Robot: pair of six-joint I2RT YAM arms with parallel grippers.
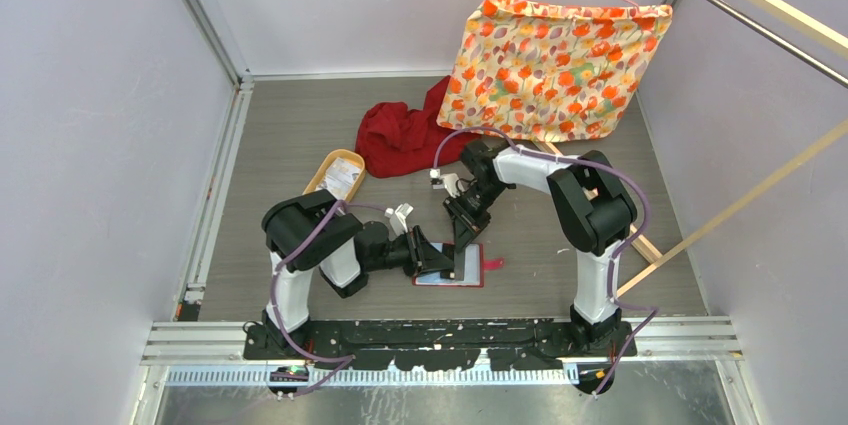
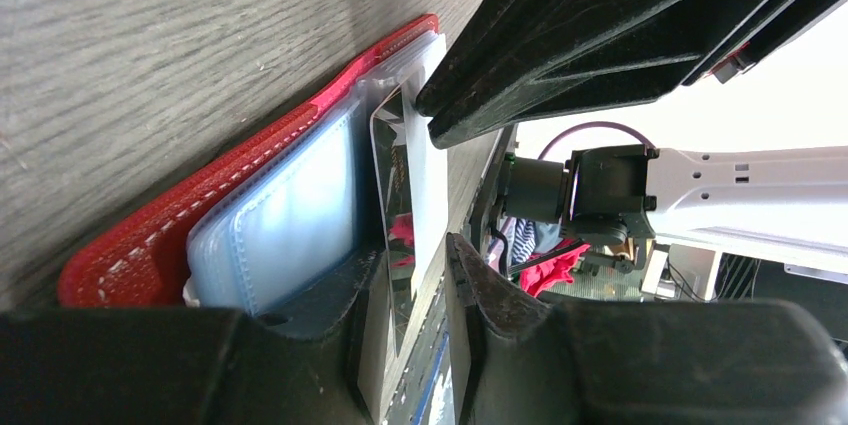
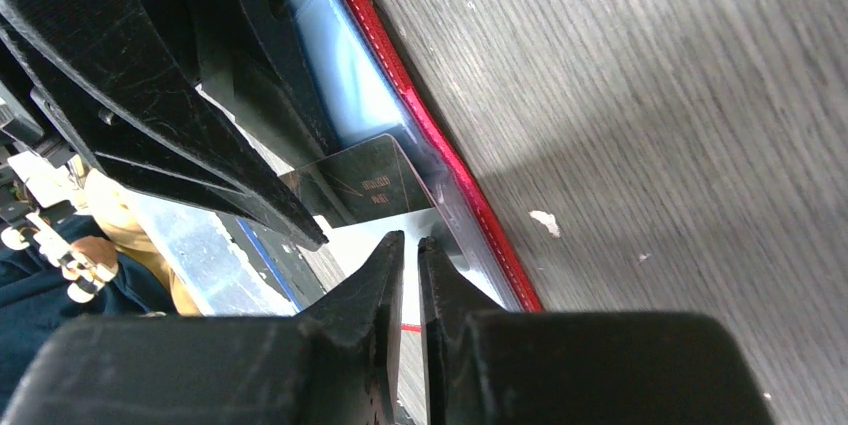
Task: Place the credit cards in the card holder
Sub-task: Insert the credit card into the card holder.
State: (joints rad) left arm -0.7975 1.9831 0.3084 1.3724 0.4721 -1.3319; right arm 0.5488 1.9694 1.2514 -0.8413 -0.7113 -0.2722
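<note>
The red card holder [image 1: 484, 283] lies open on the table between both arms; its red cover [image 2: 150, 245] and pale blue clear pockets [image 2: 290, 215] fill the left wrist view. A dark glossy card [image 2: 392, 195] and a whitish card [image 2: 432, 175] stand at a pocket mouth. My left gripper [image 1: 442, 263] [image 2: 415, 250] is open, its jaws either side of these cards, one finger resting on the pockets. My right gripper [image 1: 462, 250] [image 3: 411, 241] is almost shut with a thin bare slit, its tips at the whitish card [image 3: 355, 240] beside the dark card [image 3: 375, 183].
A tan oval tray [image 1: 322, 173] holding more cards [image 1: 345, 180] sits at the back left. A red cloth [image 1: 400, 135] lies behind the arms. A flowered cloth [image 1: 555, 65] hangs on a hanger at the back right. Wooden bars [image 1: 740, 205] slant along the right side.
</note>
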